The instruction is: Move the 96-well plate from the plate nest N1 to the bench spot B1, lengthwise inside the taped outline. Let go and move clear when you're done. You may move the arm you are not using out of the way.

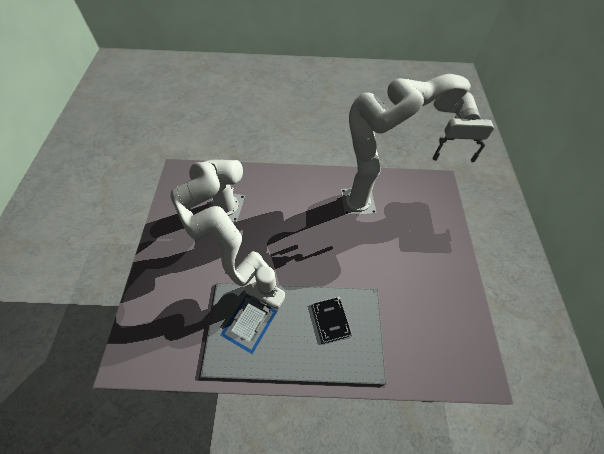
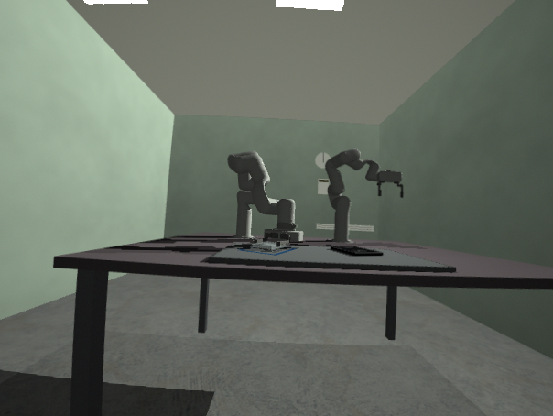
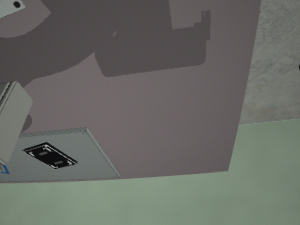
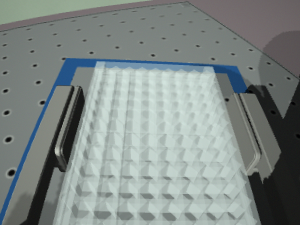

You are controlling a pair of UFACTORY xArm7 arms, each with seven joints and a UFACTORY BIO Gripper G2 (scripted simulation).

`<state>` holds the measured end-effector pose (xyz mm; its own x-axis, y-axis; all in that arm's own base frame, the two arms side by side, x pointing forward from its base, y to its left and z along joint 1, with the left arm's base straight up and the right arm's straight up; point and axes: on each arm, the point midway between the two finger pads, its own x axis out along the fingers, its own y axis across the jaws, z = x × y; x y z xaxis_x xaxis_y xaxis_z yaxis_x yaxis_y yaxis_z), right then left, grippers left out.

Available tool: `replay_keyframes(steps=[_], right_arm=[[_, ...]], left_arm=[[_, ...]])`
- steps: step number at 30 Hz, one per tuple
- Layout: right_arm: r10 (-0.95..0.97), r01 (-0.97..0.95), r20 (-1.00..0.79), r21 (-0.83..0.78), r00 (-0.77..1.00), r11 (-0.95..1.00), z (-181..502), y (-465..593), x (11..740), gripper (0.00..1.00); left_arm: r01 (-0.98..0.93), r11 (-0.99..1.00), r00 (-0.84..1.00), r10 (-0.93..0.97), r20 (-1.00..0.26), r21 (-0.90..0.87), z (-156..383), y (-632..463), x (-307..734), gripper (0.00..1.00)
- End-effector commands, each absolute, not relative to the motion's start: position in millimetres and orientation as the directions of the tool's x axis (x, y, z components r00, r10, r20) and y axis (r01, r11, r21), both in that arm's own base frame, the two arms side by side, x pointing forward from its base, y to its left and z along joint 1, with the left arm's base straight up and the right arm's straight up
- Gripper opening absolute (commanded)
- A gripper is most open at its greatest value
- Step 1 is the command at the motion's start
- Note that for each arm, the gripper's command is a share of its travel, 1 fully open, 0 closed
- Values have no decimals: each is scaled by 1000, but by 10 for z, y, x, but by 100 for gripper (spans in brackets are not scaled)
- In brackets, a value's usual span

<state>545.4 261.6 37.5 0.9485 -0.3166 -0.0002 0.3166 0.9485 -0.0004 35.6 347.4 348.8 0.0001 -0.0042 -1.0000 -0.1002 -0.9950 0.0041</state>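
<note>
Clenching the 96-well plate (image 1: pixel 248 321) (image 2: pixel 266 246) (image 4: pixel 150 144) by its sides, the right tool (image 1: pixel 245 325) (image 2: pixel 264 246) (image 4: pixel 157 129) holds it within the blue taped outline (image 1: pixel 264 332) (image 2: pixel 275 254) (image 3: pixel 4 169) (image 4: pixel 75 64); whether it touches the surface (image 1: pixel 295 357) (image 2: pixel 320 261) (image 3: pixel 100 161) (image 4: pixel 30 49), I cannot tell; the black plate nest (image 1: pixel 331 320) (image 2: pixel 357 250) (image 3: pixel 50 155) lies well apart; the left tool (image 1: pixel 455 159) (image 2: pixel 390 195) hangs released.

1. Plate (image 1: pixel 247 322) (image 2: pixel 265 246) (image 4: pixel 150 149): pale, translucent, gridded; level, lengthwise within the outline's bounds.
2. Taped outline (image 1: pixel 264 331) (image 2: pixel 275 254) (image 3: pixel 5 170) (image 4: pixel 77 63): blue, rectangular, angled on the grey board.
3. Nest (image 1: pixel 331 320) (image 2: pixel 357 250) (image 3: pixel 50 155): black, rectangular, unoccupied, flat, well apart from the outline.
</note>
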Motion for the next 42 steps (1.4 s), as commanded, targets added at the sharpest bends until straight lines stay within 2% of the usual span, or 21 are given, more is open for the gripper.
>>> replay_keyframes(steps=[1,42], right_arm=[[-316,316,2,3,949,949,388,2625,5464,0],[-316,316,2,3,949,949,331,2625,5465,0]], left_arm=[[-100,-995,0,-1,-1000,1,3501,3479,355,100],[-100,-995,0,-1,-1000,1,3501,3479,355,100]])
